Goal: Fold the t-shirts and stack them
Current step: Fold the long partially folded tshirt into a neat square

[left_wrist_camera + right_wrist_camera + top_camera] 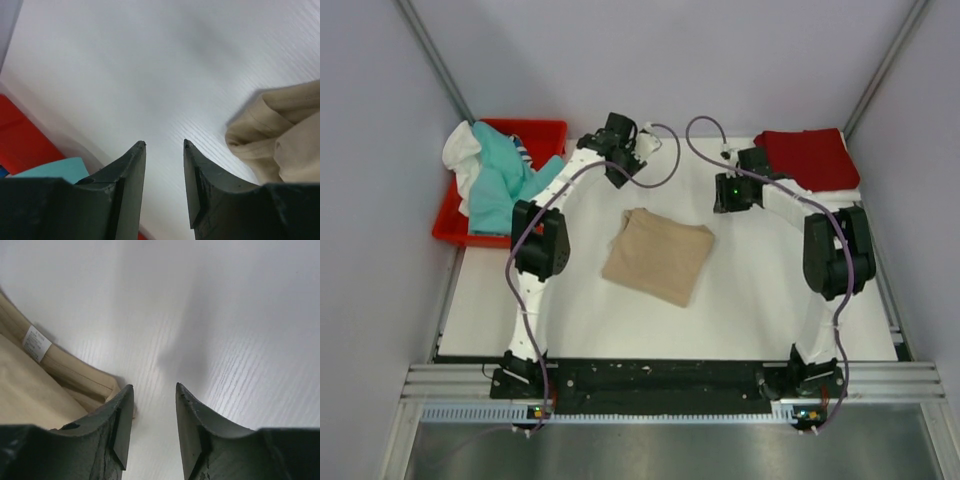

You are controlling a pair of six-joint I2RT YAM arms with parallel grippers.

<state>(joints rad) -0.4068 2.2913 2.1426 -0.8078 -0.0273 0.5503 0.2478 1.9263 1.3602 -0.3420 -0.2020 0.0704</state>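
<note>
Now, left tool (164,145) and right tool (154,386), both slightly parted and empty, should pinch every layer of the folded tan-beige t-shirt (658,255) at the centre of the desk (760,290) for stacking on the dark red t-shirt (810,157) at 2 o'clock.

Folded t-shirt (658,256) centre, another t-shirt (812,158) back right, tray (548,131) back left.

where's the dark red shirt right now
In the top view the dark red shirt lies folded at the far right corner of the table, well right of the tan shirt at the centre.
</note>
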